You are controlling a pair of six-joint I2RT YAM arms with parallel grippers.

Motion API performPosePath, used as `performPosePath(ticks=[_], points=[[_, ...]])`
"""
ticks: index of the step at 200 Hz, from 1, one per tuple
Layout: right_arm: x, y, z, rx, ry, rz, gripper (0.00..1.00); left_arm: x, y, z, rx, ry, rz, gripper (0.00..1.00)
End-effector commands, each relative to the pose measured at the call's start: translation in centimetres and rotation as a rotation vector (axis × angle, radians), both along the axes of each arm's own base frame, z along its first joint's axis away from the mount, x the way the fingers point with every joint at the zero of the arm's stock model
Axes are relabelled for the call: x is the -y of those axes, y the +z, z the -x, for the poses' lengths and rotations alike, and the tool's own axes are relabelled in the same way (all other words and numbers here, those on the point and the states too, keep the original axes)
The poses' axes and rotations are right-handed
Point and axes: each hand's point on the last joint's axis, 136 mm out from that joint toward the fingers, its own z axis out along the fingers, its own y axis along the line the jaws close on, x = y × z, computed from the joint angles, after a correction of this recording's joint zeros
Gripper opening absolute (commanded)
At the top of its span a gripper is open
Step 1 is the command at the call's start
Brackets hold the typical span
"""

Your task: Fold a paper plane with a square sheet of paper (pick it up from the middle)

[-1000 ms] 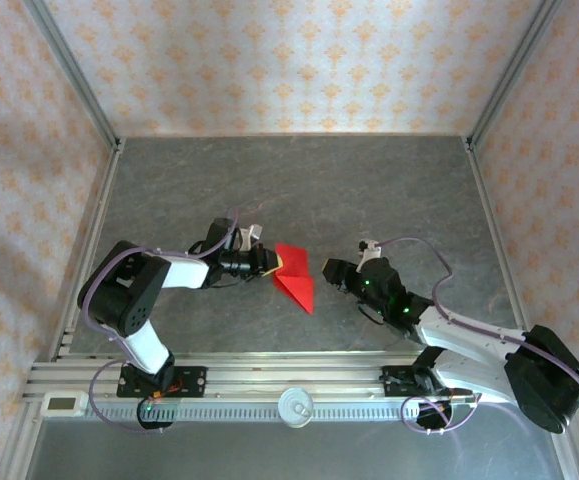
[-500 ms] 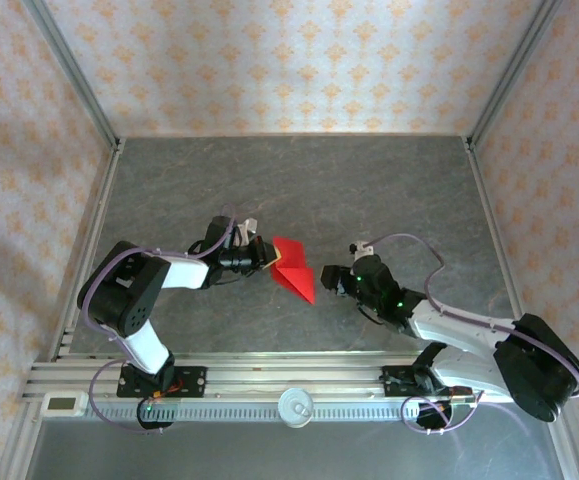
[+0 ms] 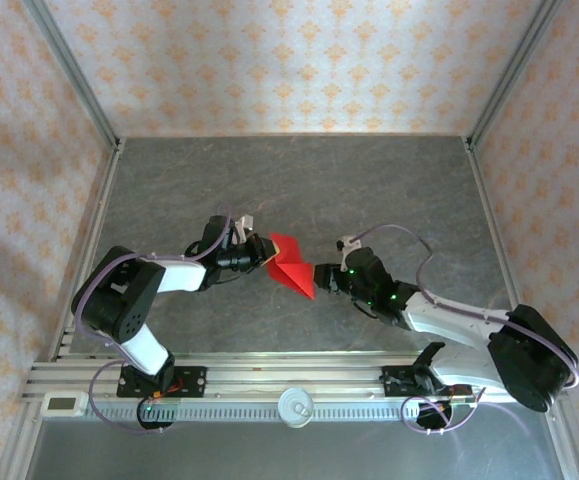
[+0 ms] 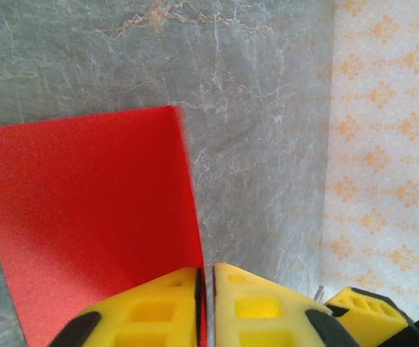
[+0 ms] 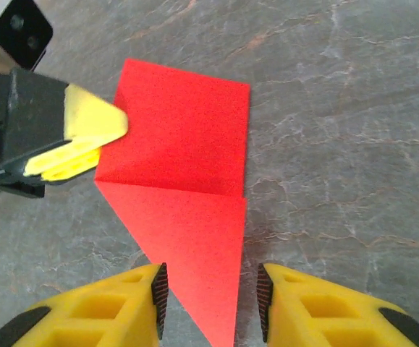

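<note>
Reaching further left than a second ago, the right gripper (image 3: 320,278) has closed the gap to the red paper (image 3: 291,266), which has stayed near the middle of the grey table (image 3: 369,190), between the two grippers. The paper is part-folded: a squarish panel behind and a narrow triangle tapering to a point on the near right. In the right wrist view that point (image 5: 216,318) lies in the gap between the right gripper's (image 5: 210,289) yellow fingers, which stand apart on either side of it without pinching. The left gripper (image 3: 267,251) is clamped on the paper's left edge; in the left wrist view its fingers (image 4: 173,303) are almost together with a thin line of red (image 4: 86,217) between them. Nothing else lies on the table around the paper. Both arms stretch low and inward from the rail (image 3: 289,385) at the near edge, forearms nearly level, with a lilac cable (image 3: 424,262) looping over the right one. Patterned walls (image 3: 299,60) close off the far side.
</note>
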Motion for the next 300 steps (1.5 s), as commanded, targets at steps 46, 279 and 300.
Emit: performPosePath(ticks=[46, 279, 300], points=[[-3.0, -1.5, 1.5, 0.315, 0.152, 0.441, 0.4, 1.2, 2.3, -0.2, 0.058, -0.063, 0.052, 0.21], [-3.4, -6.3, 0.1, 0.394, 0.164, 0.689, 0.29, 1.6, 2.2, -0.5, 0.052, -0.086, 0.052, 0.18], [-3.5, -6.2, 0.1, 0.401, 0.164, 0.686, 0.26, 1.6, 2.1, -0.4, 0.049, -0.089, 0.049, 0.17]])
